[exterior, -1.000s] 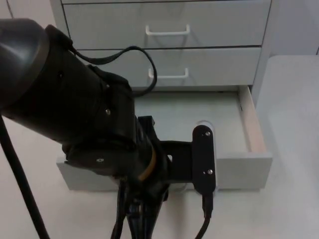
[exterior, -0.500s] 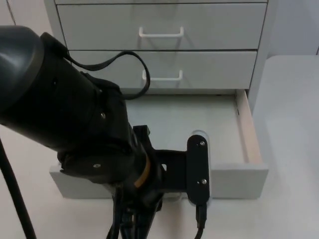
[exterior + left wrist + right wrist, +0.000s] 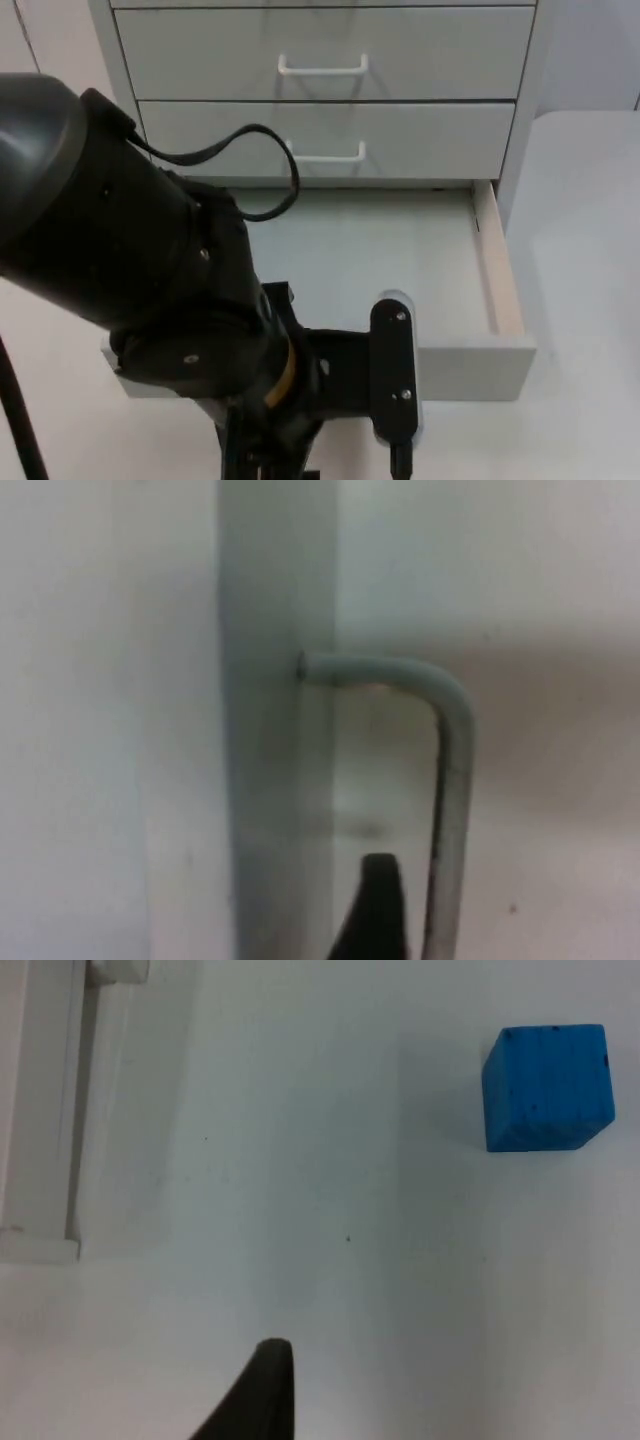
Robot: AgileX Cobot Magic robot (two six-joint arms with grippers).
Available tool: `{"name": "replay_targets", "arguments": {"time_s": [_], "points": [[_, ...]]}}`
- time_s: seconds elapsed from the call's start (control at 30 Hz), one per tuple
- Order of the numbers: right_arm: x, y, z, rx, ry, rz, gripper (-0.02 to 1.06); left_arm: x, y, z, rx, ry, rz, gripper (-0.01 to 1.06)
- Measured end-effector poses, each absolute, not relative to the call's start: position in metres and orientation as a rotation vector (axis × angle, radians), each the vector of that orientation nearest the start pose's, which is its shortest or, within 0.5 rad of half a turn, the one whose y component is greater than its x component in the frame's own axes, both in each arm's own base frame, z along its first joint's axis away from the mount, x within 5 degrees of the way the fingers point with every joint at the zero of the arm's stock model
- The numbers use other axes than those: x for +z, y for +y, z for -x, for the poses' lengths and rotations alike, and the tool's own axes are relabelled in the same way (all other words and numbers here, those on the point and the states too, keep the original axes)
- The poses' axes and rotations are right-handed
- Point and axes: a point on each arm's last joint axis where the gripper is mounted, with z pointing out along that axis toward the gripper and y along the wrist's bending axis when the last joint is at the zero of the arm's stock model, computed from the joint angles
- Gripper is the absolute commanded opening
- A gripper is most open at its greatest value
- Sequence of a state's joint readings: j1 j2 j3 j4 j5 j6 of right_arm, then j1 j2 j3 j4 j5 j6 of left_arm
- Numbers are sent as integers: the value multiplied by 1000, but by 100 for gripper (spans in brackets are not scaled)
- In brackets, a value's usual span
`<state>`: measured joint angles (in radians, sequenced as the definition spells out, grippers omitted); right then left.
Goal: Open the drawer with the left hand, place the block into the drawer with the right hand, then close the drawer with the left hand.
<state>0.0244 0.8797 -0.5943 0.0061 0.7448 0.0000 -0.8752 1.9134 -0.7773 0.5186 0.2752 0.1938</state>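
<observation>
Nearest of all, the left arm [image 3: 130,270] bulks across the near-left of the scene and reaches down over the front of the bottom drawer [image 3: 497,265]. From its wrist, the left gripper [image 3: 378,915] sits right at the drawer's handle [image 3: 452,780], tucked into the gap between the grey bar and the drawer front [image 3: 275,730]. It's not clamped on that bar, but whether it's opening to let go of it, I can't tell.

The bottom drawer is open, pulled well out toward us! Its front panel [image 3: 470,372] stands clear of the cabinet [image 3: 525,100], its right side wall runs back to the carcass, and its pale floor shows behind the arm.

Over on the right arm's side, the right gripper [image 3: 262,1390] hangs above the white table [image 3: 590,250], and how wide it stands I can't tell either. The blue block [image 3: 548,1087] rests flat on the table, upright on one face, well apart from that gripper and outside the drawer. A white corner of the cabinet's base [image 3: 40,1110] lies off to the other side.

Farther back, the middle drawer [image 3: 430,135] is shut with its white handle [image 3: 330,153] across the front. Above it the upper drawer [image 3: 440,50] is shut too, with its own handle [image 3: 322,68].
</observation>
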Motion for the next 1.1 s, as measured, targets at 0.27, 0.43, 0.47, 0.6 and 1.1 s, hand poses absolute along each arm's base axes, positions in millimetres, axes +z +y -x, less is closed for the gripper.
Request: {"name": "replay_targets", "arguments": {"time_s": [0.27, 0.43, 0.47, 0.6, 1.1], "points": [[264, 4, -153, 12, 2512, 23, 105, 89, -219, -202, 233, 1974, -2061, 76], [264, 4, -154, 12, 2510, 23, 105, 91, -206, -201, 357, 2019, -2120, 76], [264, 4, -154, 12, 2510, 23, 105, 93, -205, -201, 363, 2017, -2119, 76], [264, 4, -154, 12, 2510, 23, 105, 103, -206, -201, 363, 2001, -2094, 76], [264, 4, -154, 12, 2510, 23, 105, 230, -193, -173, 33, 1992, -1559, 76]]}}
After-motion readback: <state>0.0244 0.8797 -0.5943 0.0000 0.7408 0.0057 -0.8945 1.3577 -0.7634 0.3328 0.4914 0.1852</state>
